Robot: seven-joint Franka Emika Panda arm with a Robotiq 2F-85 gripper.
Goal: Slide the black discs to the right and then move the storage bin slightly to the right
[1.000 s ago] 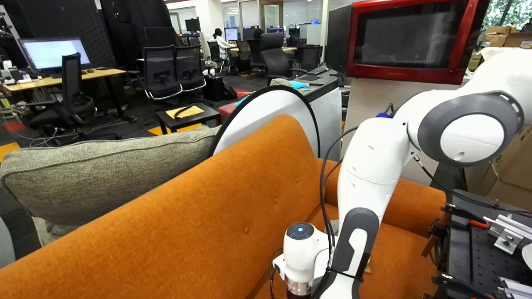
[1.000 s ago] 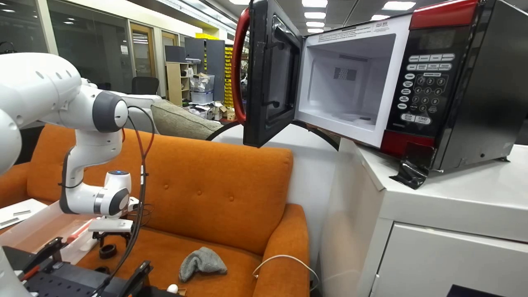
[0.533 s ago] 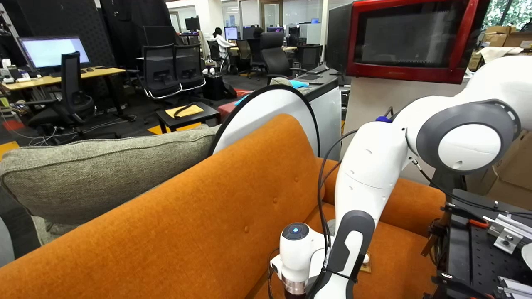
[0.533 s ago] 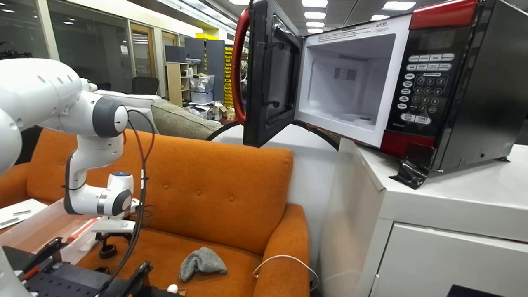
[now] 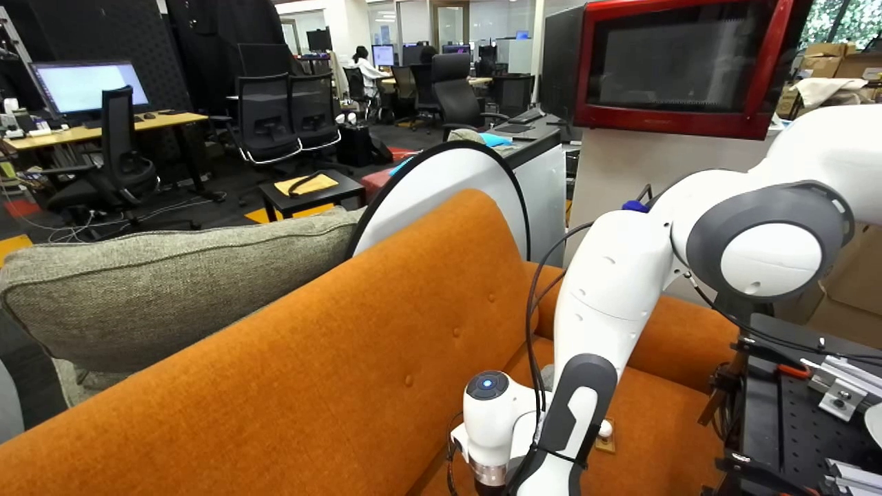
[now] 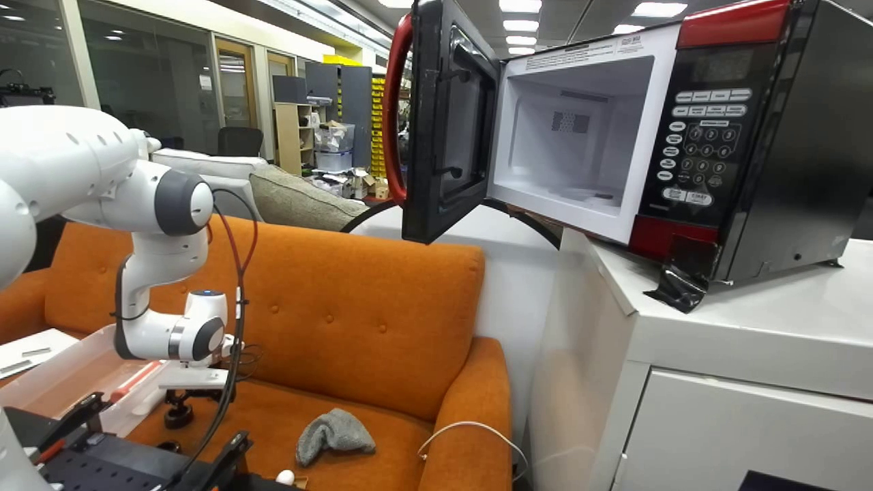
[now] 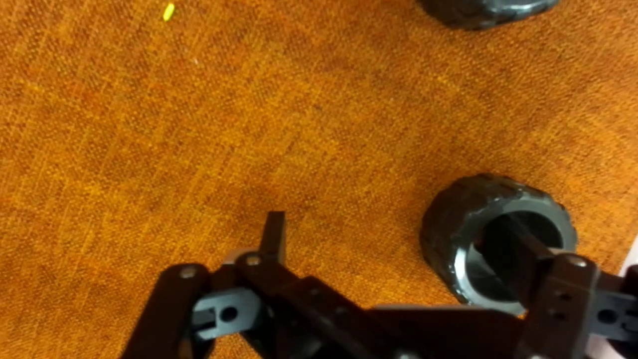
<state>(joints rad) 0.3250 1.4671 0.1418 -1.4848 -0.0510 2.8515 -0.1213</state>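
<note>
Two black discs, thick and ring-shaped like small tyres, lie on the orange sofa seat. In the wrist view the nearer disc (image 7: 448, 219) is at lower right, the farther disc (image 7: 483, 12) cut by the top edge. My gripper (image 7: 398, 234) stands open, nothing gripped. Its right finger overlaps the nearer disc's hole; whether it dips inside, I cannot tell. In an exterior view my gripper (image 6: 204, 401) hangs low, one finger above the nearer disc (image 6: 179, 417). The storage bin (image 6: 65, 372), translucent and rectangular, stands left of it. The other exterior view's bottom edge cuts off the gripper.
A red-handled item (image 6: 133, 382) lies at the bin. Right of the gripper are a grey cloth (image 6: 334, 436) and a small white object (image 6: 285, 477). The black platform (image 6: 129, 467) borders the seat in front; the sofa backrest (image 6: 341, 300) rises behind. Cables (image 6: 235, 341) dangle beside the wrist.
The arm has come down somewhat, and my gripper has shifted a little to the right in the exterior view that shows the bin. The discs and the bin look unmoved.
</note>
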